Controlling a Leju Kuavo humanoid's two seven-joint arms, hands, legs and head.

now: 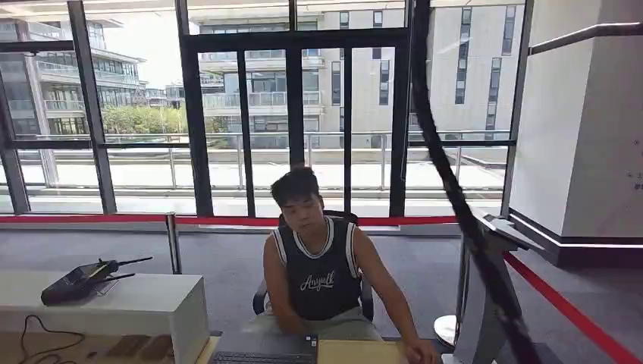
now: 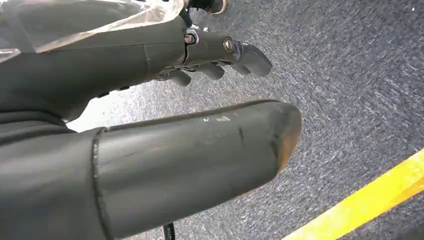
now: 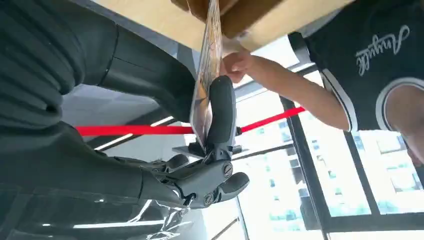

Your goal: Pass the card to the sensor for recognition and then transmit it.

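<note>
In the right wrist view my right hand (image 3: pixel 200 175) pinches a thin printed card (image 3: pixel 204 80), seen edge-on, between the thick thumb and a dark finger (image 3: pixel 221 112). The card reaches up to a light wooden desk surface (image 3: pixel 150 22). A person's hand (image 3: pixel 237 65) is right beside the card's far end; I cannot tell whether it touches it. The person in a dark sleeveless jersey (image 1: pixel 318 277) sits facing me behind the desk. My left hand (image 2: pixel 210 60) hangs over grey carpet, fingers loosely bent, holding nothing.
A white counter (image 1: pixel 152 303) at the left carries a black device with antennas (image 1: pixel 79 280). A keyboard (image 1: pixel 261 356) lies before the person. A grey gate post (image 1: pixel 485 303), a black cable (image 1: pixel 455 189) and red barrier tape (image 1: pixel 561 303) stand at the right.
</note>
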